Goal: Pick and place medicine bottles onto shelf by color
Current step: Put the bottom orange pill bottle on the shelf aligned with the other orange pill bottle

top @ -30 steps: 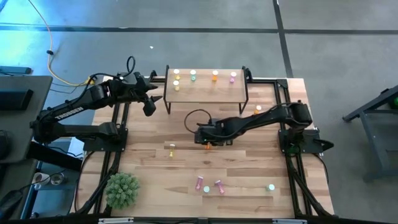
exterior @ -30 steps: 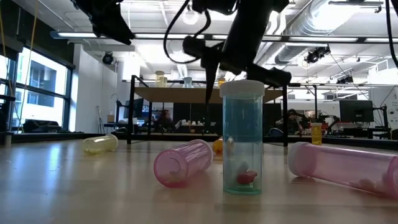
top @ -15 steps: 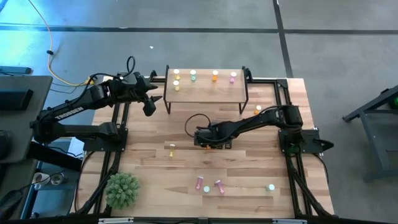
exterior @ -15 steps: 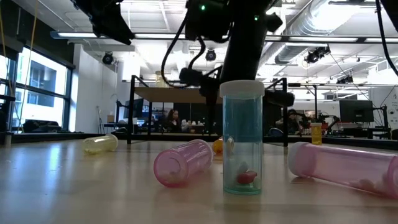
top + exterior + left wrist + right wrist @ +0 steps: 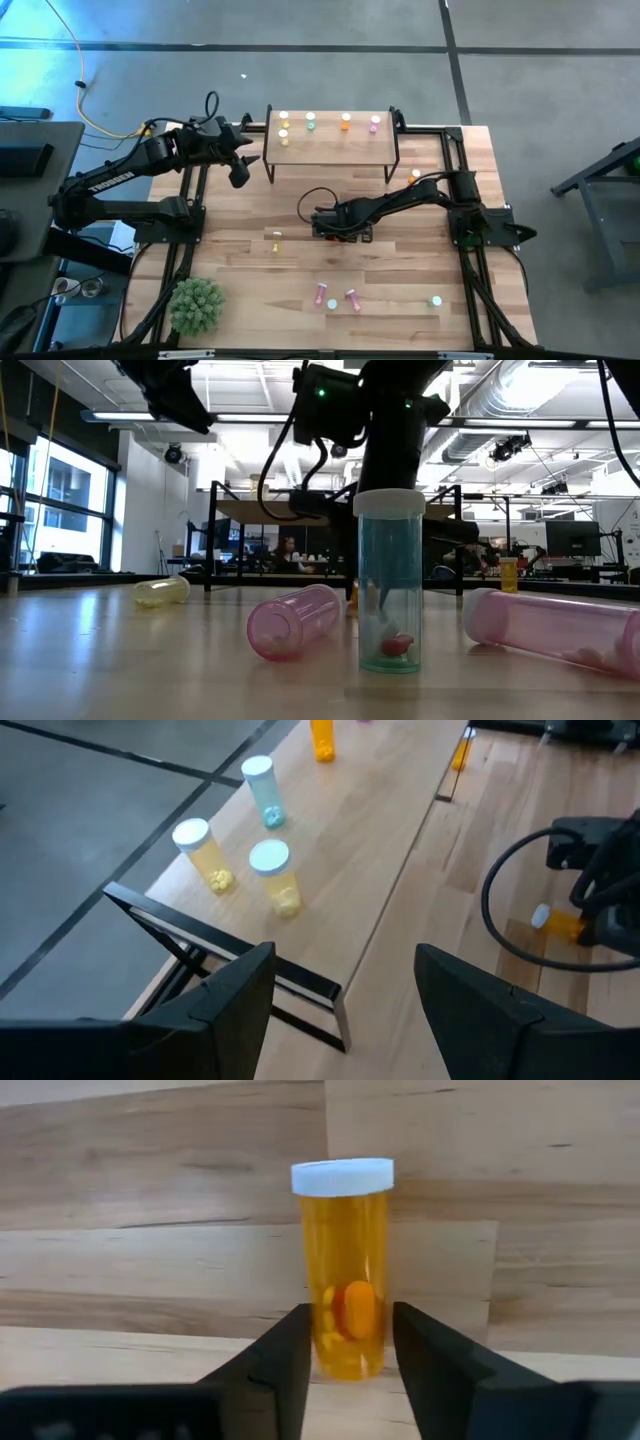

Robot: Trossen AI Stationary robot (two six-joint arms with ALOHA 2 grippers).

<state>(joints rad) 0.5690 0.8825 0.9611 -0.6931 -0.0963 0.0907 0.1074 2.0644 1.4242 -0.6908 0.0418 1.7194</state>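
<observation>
Five bottles [image 5: 310, 121] stand on the shelf [image 5: 330, 145].

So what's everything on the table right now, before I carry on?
shelf: 1, light wood, far edge of table
shelf bottles: 5 standing; two yellow, green, orange, pink
yellow bottle: 1, lying left of centre
orange bottles: 2; one mid-table, one beside right arm
pink bottles: 2, lying near front
green bottles: 2, near front
plant: 1, green, front-left corner
left gripper: open, beside shelf's left end
right gripper: low, at mid-table orange bottle
</observation>
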